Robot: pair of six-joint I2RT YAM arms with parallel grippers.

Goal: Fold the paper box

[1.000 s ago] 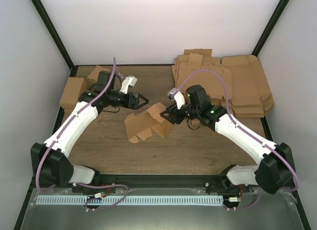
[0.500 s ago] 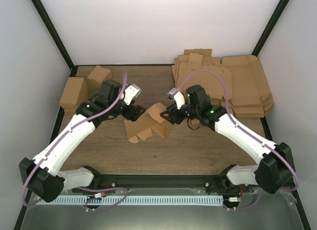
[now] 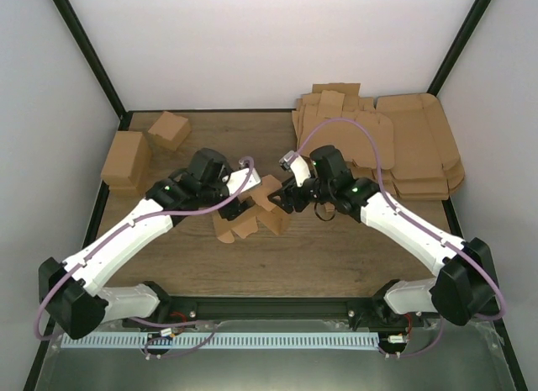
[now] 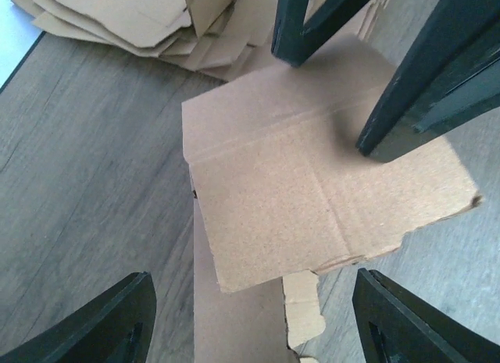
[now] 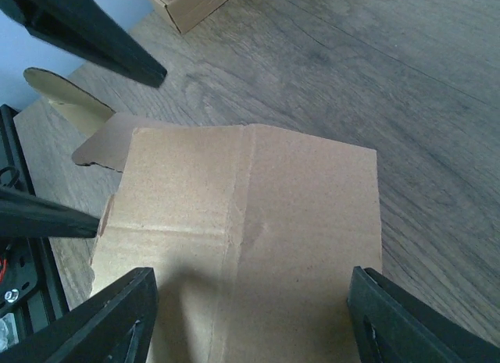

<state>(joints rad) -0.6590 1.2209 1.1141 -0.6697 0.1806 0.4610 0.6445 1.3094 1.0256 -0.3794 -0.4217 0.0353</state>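
A wood-grain table (image 3: 185, 265) between white walls: at its centre stands the paper box (image 3: 229, 223), a brown die-cut sheet half raised, its creased panels tilting up and tabs trailing toward the near edge. The left gripper (image 3: 239, 199) and right gripper (image 3: 282, 199) flank it tip to tip, each with jaws spread wide astride a panel, neither clamped on it. Two small cartons (image 3: 128, 160) sit far left, close together; a heap of flat sheets (image 3: 403, 151) fills the far right corner behind the right arm
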